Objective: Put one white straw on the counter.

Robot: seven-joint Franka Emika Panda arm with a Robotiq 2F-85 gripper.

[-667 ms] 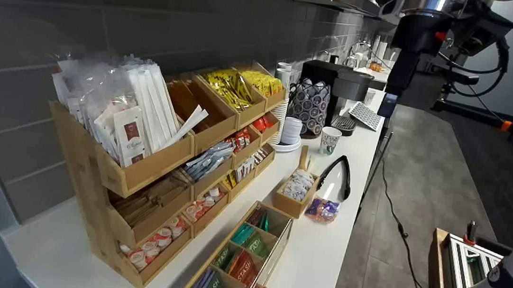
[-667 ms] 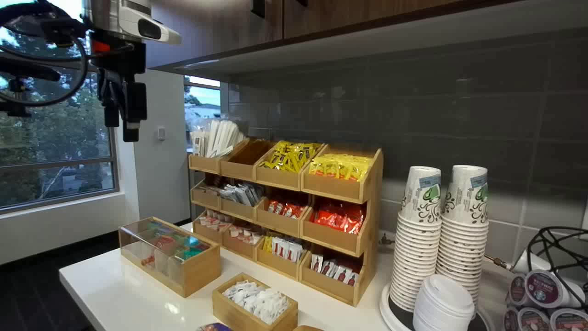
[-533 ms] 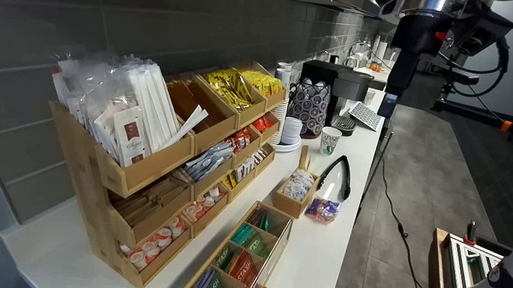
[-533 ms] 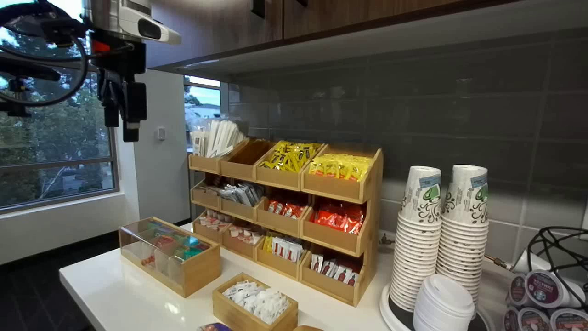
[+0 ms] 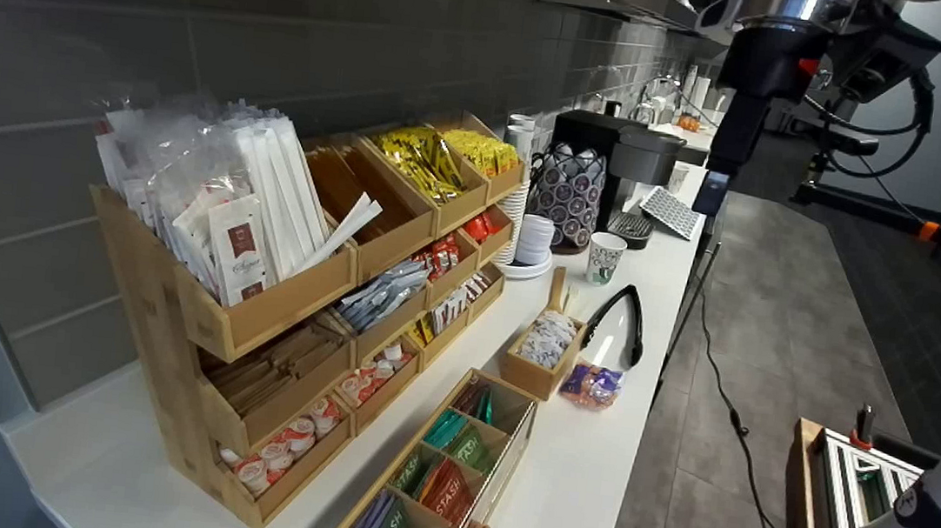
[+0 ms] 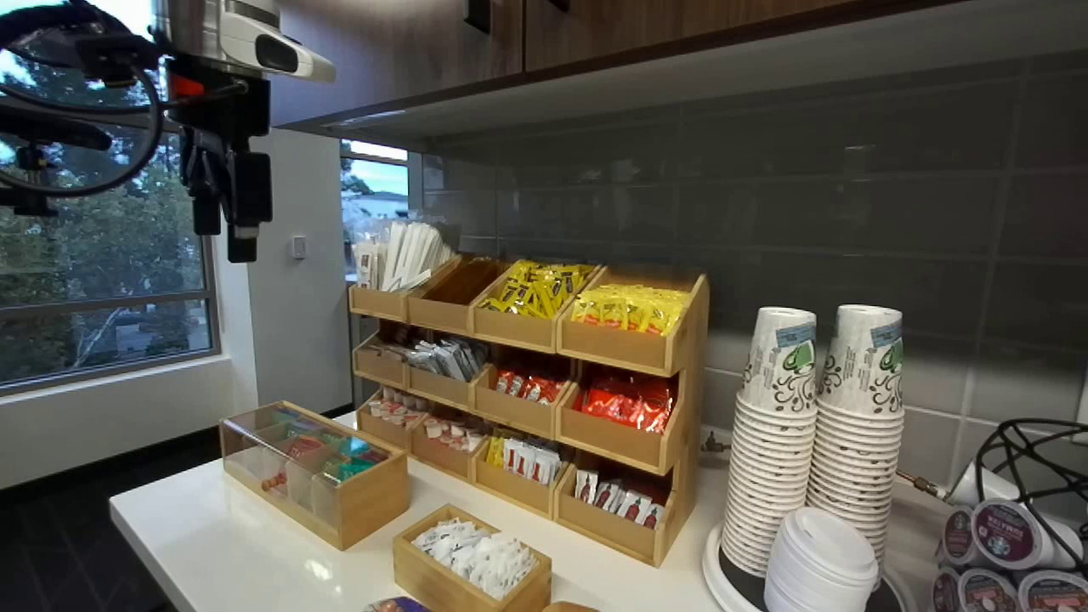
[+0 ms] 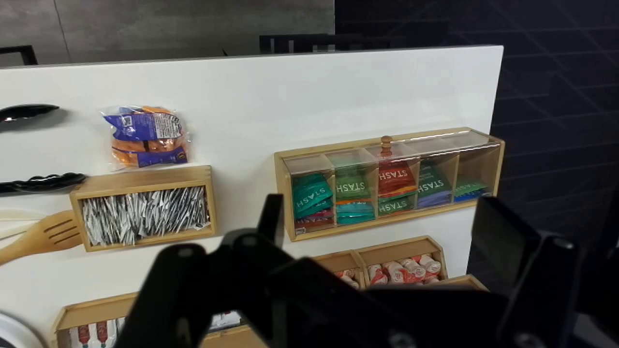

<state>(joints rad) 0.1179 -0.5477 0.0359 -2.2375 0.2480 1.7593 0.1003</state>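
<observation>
The pincer (image 7: pixel 379 208) hung high, jaws spread wide, gripping nothing, so fetching seemed the step in hand. White straws (image 5: pixel 291 184) leaned bunched in the top end bin (image 5: pixel 292 301) of the rack (image 5: pixel 393 247). The next move likely called for reaching there and singling out 1 before setting it on the bench (image 5: pixel 582 451).

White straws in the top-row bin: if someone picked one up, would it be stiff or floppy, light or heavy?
Probably fairly stiff: the white straws look long and straight, with no visible sag. One is likely light, being so slim. It may drag a neighbour along, since they crowd together in the bin.
</observation>
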